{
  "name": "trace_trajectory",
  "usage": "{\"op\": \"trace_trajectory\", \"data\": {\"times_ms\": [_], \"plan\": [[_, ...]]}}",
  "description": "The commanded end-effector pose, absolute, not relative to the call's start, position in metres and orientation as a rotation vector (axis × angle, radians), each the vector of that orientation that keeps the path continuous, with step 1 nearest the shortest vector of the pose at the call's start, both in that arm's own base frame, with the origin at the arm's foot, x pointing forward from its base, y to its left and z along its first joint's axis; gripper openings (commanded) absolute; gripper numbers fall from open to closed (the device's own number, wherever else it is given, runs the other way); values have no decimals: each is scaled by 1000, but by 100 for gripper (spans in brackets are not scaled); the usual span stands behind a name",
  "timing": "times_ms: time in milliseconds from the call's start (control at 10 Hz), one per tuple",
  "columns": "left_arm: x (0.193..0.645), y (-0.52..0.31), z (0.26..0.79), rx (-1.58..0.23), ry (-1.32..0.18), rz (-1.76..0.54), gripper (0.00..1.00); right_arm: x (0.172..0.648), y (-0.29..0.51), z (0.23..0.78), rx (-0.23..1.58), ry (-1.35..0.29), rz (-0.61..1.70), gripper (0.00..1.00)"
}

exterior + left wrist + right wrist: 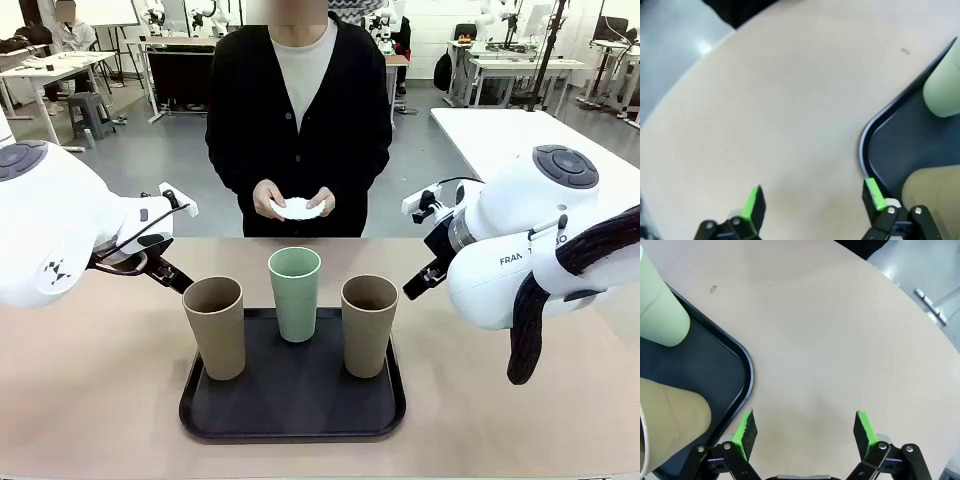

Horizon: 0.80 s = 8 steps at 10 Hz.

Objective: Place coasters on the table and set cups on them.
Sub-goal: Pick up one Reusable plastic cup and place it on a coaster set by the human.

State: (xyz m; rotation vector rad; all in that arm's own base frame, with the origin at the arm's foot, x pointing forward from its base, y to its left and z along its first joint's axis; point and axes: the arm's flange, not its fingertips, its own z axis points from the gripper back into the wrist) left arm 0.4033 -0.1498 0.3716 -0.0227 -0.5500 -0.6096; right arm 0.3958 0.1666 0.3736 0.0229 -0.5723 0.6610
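A person across the table (90,400) holds the white coasters (300,208) in both hands at waist height. Three cups stand on a black tray (290,405): a tan cup (214,325) at left, a mint green cup (294,292) behind the middle, a tan cup (369,323) at right. My left gripper (813,200) hangs open over bare tabletop just left of the tray's corner (865,145), with the mint cup (942,90) and a tan cup (932,192) beside it. My right gripper (805,430) is open over the table right of the tray (742,375), near the mint cup (660,315) and a tan cup (670,425).
A white-topped table (500,130) stands behind at the right. Bare tabletop stretches on both sides of the tray and in front of the person. A small dark speck (713,289) marks the table near the tray.
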Motion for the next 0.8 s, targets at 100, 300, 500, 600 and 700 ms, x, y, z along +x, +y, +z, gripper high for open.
{"op": "trace_trajectory", "data": {"times_ms": [100,300,500,600,700], "plan": [[403,-150,372,-23,-550,-610,100,396,167,374,23,-572,661,100],[403,-150,372,-23,-550,-610,100,396,167,374,23,-572,661,100],[403,-150,372,-23,-550,-610,100,396,167,374,23,-572,661,100],[403,-150,372,-23,-550,-610,100,396,167,374,23,-572,661,100],[403,-150,372,-23,-550,-610,100,396,167,374,23,-572,661,100]]}}
